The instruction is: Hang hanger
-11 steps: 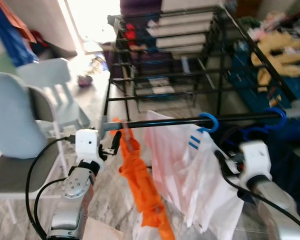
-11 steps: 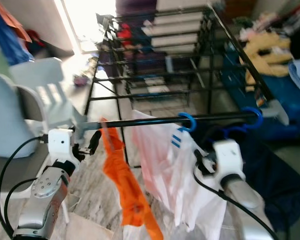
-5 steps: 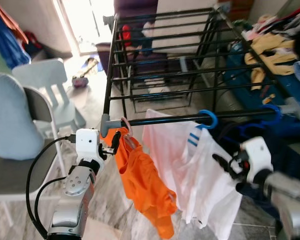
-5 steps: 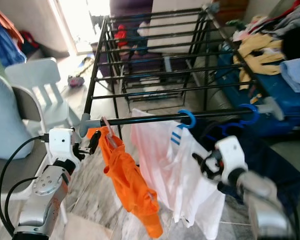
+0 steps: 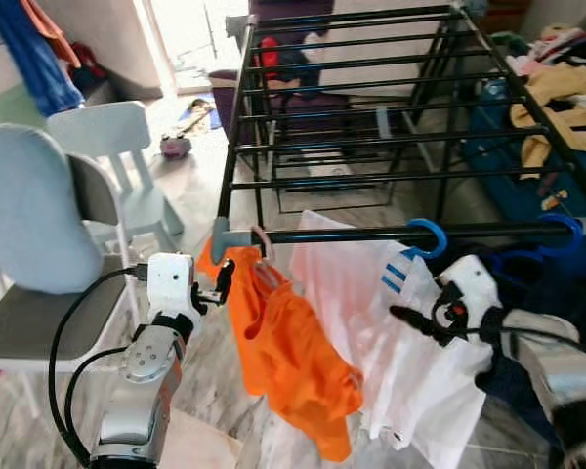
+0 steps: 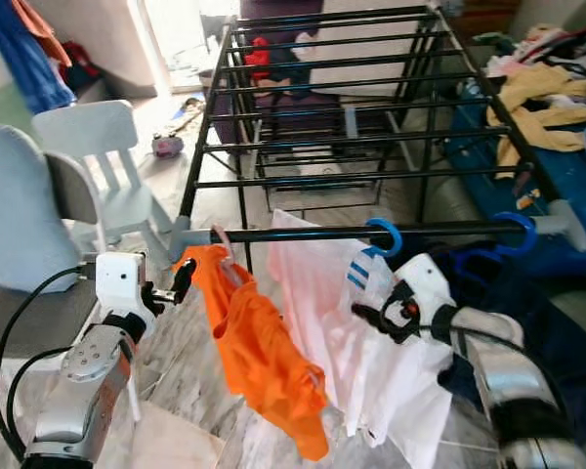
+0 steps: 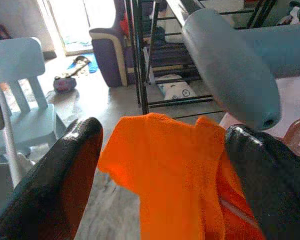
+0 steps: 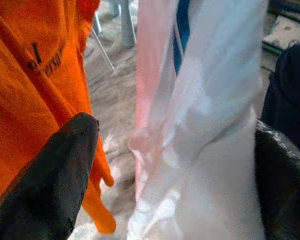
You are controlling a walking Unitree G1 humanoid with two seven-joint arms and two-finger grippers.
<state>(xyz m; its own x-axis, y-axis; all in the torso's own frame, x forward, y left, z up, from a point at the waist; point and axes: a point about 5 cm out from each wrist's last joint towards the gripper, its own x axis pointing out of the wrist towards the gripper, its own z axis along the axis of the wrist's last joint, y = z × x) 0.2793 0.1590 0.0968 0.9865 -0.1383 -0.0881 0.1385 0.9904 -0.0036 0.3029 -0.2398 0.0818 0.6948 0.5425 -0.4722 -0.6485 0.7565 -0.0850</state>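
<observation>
An orange shirt (image 5: 288,347) on a pink hanger (image 5: 263,243) hangs from the front rail of a black drying rack (image 5: 371,127), near the rail's grey end cap (image 5: 221,241). Beside it hangs a white shirt (image 5: 410,376) on a blue hanger (image 5: 428,234), with a second blue hook (image 5: 565,231) farther along the rail. The left gripper (image 5: 219,285) is held just beside the orange shirt's shoulder, its fingers (image 7: 72,175) spread apart with the cloth between them but not clamped. The right gripper (image 5: 413,321) faces the white shirt, fingers (image 8: 55,175) likewise open and holding nothing. A grey chair (image 5: 39,244) and a small pale blue chair (image 5: 117,156) stand to the left on the marble floor (image 5: 200,195).
</observation>
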